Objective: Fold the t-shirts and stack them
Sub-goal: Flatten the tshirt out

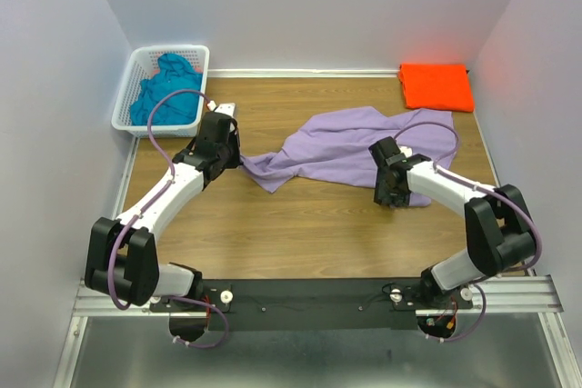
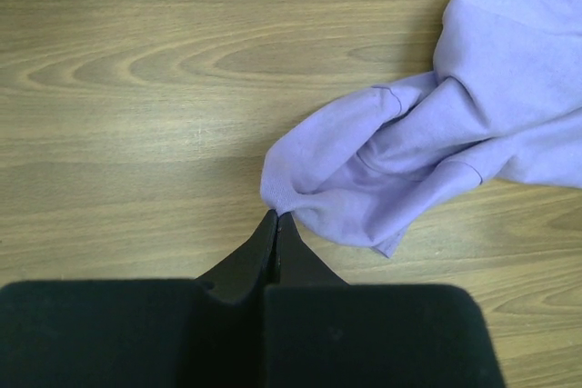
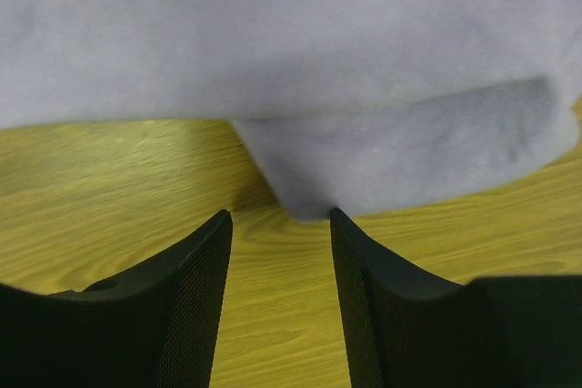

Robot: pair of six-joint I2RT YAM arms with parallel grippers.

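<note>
Teal t-shirt (image 1: 165, 88) sits heaped in the white lattice basket (image 1: 125, 108), left of the lavender t-shirt (image 1: 336, 144). The left gripper (image 2: 277, 216) is clamped tight on that shirt's left corner; the right gripper (image 3: 280, 217), fingers parted and empty, faces its right hem. A folded orange t-shirt (image 1: 436, 85) lies beyond its right end.

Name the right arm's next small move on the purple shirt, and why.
Probably ease the right gripper forward until the edge of the lavender shirt sits between its open jaws, then close. The left gripper is pinched shut on a fold of the shirt, while the right one's jaws stand open with fabric just ahead of the tips and nothing between them.
</note>
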